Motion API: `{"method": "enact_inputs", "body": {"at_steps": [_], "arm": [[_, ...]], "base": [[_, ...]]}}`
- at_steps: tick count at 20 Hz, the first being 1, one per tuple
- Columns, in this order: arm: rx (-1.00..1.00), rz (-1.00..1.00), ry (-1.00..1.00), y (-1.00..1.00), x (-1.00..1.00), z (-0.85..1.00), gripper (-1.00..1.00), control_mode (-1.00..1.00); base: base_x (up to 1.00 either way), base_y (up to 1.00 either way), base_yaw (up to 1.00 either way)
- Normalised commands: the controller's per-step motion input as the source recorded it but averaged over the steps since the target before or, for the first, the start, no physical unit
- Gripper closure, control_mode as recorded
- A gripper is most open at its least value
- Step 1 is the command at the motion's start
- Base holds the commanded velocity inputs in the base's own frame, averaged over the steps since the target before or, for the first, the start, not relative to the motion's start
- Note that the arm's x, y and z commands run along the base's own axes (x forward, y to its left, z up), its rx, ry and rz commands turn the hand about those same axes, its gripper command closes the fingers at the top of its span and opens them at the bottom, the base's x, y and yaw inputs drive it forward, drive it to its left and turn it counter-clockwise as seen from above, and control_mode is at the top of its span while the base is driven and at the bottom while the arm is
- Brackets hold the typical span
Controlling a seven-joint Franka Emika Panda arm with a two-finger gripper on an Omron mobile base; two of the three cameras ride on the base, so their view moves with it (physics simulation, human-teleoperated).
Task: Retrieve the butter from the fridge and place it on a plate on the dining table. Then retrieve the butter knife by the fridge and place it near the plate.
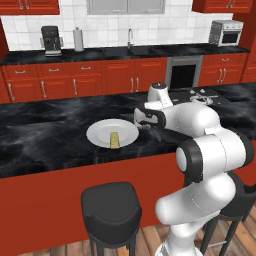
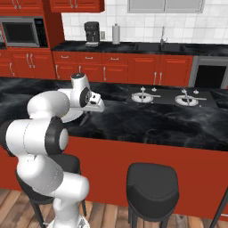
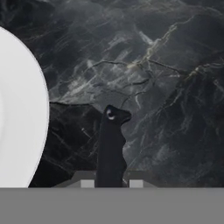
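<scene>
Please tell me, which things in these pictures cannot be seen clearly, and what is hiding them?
- Knife blade: in the hand view only a black handle shows between the shut gripper tips; the rest is cut off below.
- Plate: the hand view's left edge cuts it.
- Gripper and table contact: in the left base view the arm's wrist hides it.
- Butter in the left base view: too small for detail.

Glossy white arm (image 1: 200, 150), dark joints

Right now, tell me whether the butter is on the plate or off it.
On it. The butter lies across the rim of the white plate on the dining table.
</scene>
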Motion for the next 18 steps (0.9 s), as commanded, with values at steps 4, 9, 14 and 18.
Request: {"method": "enact_inputs", "body": {"at_steps": [4, 9, 14, 18], "arm": [[0.00, 0.00, -0.02, 0.00, 0.00, -0.09, 1.00, -1.00], [0.00, 0.00, -0.07, 0.07, 0.00, -0.02, 1.00, -1.00], [0.00, 0.00, -0.02, 0.11, 0.02, -0.14, 1.00, -1.00], [0.00, 0.00, 0.00, 0.03, 0.01, -0.22, 1.00, -1.00]], "base": [[0.00, 0.00, 0.00], [0.00, 0.00, 0.00], [0.00, 0.00, 0.00], [0.00, 0.00, 0.00]]}}
